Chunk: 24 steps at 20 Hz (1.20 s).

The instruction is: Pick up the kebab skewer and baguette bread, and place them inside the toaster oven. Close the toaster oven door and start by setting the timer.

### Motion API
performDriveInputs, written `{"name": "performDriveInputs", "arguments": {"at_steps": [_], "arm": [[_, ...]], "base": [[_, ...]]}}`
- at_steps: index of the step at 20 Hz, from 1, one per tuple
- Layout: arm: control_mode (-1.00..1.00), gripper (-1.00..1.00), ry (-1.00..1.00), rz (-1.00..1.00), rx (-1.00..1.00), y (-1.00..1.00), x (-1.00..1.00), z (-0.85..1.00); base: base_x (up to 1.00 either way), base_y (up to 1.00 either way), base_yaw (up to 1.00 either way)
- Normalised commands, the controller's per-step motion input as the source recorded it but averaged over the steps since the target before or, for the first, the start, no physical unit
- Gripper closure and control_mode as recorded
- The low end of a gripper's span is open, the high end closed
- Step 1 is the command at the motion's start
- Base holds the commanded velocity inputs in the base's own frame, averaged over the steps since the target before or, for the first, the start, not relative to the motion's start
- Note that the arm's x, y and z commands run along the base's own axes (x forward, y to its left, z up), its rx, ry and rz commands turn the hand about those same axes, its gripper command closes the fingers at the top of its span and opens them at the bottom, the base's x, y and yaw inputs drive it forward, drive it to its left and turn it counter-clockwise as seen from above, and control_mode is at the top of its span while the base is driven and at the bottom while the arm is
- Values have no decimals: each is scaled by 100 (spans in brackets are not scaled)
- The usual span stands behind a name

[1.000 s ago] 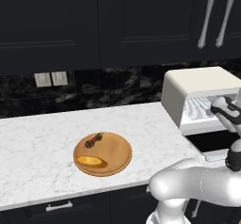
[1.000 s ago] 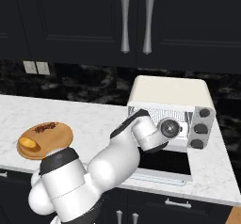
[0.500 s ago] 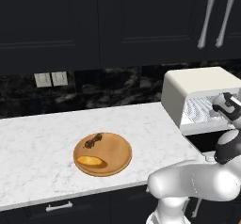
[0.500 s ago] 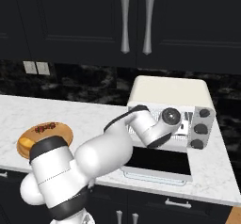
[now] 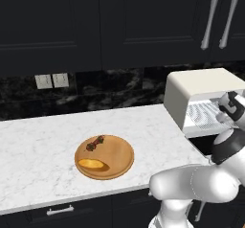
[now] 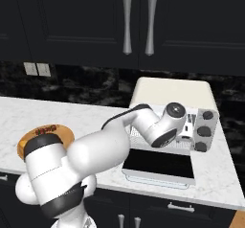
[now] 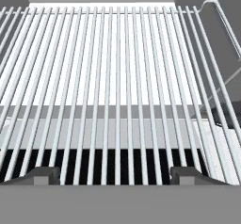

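The kebab skewer (image 5: pixel 95 143) and the baguette bread (image 5: pixel 93 164) lie side by side on a round wooden board (image 5: pixel 115 157) on the counter, left of the arm. At the right stands the cream toaster oven (image 5: pixel 203 85) with its dark glass door (image 6: pixel 160 164) folded down flat. My gripper (image 7: pixel 115 173) is at the oven's mouth, just above the front of the wire rack (image 7: pixel 117 77). It is open, its tips wide apart with nothing between them. In the right base view the hand (image 6: pixel 184 129) sits in front of the rack, left of the knobs (image 6: pixel 206 115).
Black wall cabinets with silver handles (image 6: pixel 139 21) hang above. The white marble counter (image 5: pixel 38 145) stretches left of the board. Wall outlets (image 5: pixel 51 81) are on the dark backsplash. My own arm (image 6: pixel 95 150) hides part of the board in the right base view.
The hand has risen a little and edged toward the oven's opening. The elbow has swung with it. Skewer, bread and board have stayed put.
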Motion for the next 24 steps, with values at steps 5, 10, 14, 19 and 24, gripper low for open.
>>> {"name": "performDriveInputs", "arguments": {"at_steps": [5, 10, 14, 19, 24], "arm": [[-100, -100, 8, 0, 0, 0, -74, -84], [-100, -100, 7, 0, 0, 0, -73, -76], [-100, -100, 2, 0, 0, 0, -77, -60], [-100, -100, 4, 0, 0, 0, -77, -56], [-100, -100, 0, 0, 0, 1, -33, 1]], "base": [[0, 0, 0], [0, 0, 0], [0, 0, 0], [0, 0, 0], [0, 0, 0]]}}
